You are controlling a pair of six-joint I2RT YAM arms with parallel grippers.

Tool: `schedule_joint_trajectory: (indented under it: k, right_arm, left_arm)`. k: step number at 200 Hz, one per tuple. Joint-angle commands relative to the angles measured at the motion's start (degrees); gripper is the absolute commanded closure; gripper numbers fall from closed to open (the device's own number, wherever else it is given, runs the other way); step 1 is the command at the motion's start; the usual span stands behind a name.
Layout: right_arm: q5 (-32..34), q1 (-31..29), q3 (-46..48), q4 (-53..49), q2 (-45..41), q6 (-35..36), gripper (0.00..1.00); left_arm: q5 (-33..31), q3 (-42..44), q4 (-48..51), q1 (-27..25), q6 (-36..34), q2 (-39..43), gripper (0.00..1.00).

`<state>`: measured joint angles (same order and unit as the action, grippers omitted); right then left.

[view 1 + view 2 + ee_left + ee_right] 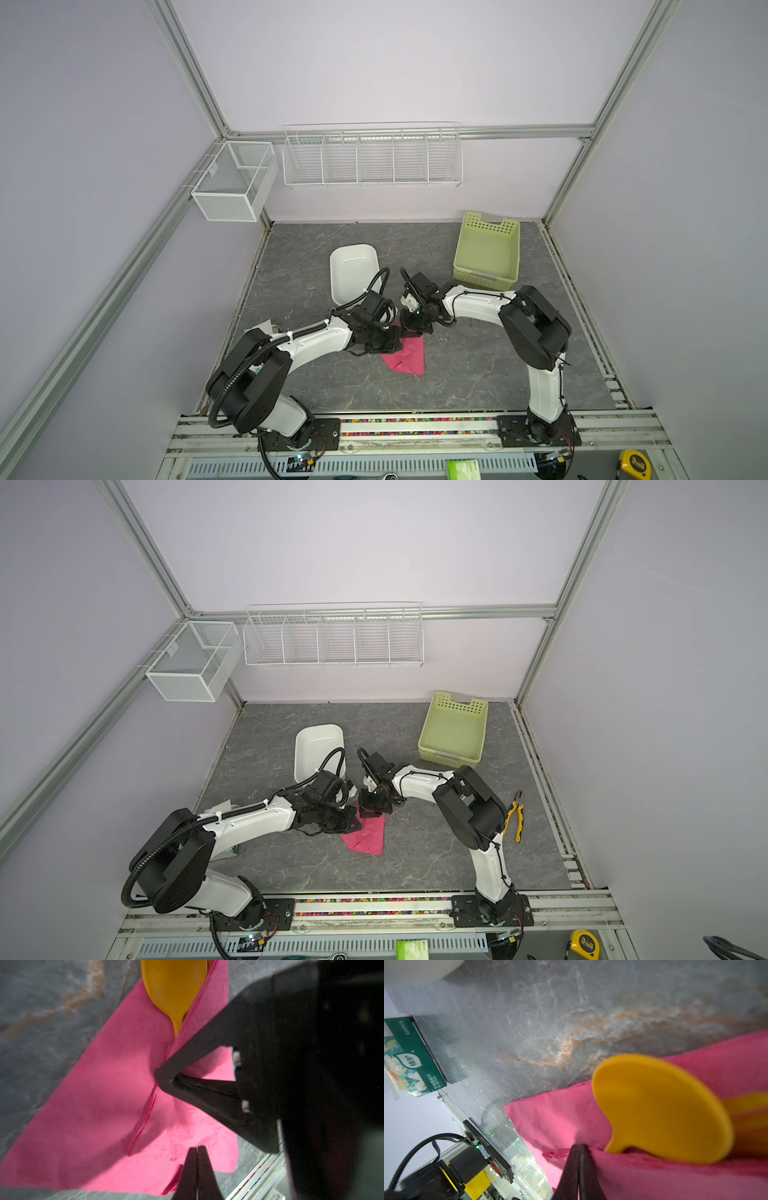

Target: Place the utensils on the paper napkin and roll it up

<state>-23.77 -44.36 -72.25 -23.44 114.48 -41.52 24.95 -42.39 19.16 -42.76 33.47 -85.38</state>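
Observation:
The pink-red paper napkin [409, 357] [368, 837] lies on the grey table between the two arms, one flap folded over along a crease. An orange spoon [174, 987] [654, 1109] sticks out of the fold, bowl showing and handle hidden under the flap. Another orange utensil [749, 1103] shows blurred behind the spoon. My left gripper [196, 1148] [392, 340] is shut, its tips on the folded napkin [93, 1105]. My right gripper [579, 1145] [415, 330] is shut, its tips at the flap's edge near the spoon's neck; in the left wrist view it [164, 1078] presses on the crease.
A white tub [353, 266] stands just behind the left gripper. A green basket [488, 253] sits at the back right. A tissue box [409, 1057] lies at the table's left edge. Yellow-handled pliers [515, 816] lie right of the right arm. Wire baskets [372, 158] hang on the walls.

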Motion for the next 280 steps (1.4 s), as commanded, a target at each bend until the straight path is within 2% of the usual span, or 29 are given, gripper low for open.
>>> schedule_joint_trajectory:
  k: [1,99,191,256,280]
  right_arm:
    - [1.75,-0.07,-0.62,-2.68,1.89,0.92,0.93]
    - [1.62,0.0,-1.23,-3.28,1.65,1.16,0.93]
    - [-0.93,-0.46,0.88,-1.81,-4.78,0.36,0.93]
    - [-2.24,-0.55,0.97,-0.33,-0.98,0.27,0.93]
    - [-0.69,-0.53,0.54,-1.93,0.5,1.05,0.93]
  left_arm:
    - [2.03,1.72,-2.97,-0.86,2.2,-0.69,1.0]
    - [1.07,3.81,-4.88,-1.01,0.51,-7.19,1.0]
    - [-0.08,4.03,-4.04,-0.99,0.11,-6.84,1.0]
    - [-0.34,3.81,-3.59,-0.99,-0.03,-6.29,1.0]
    - [-0.51,3.89,-3.43,-1.01,-0.08,-5.85,1.0]
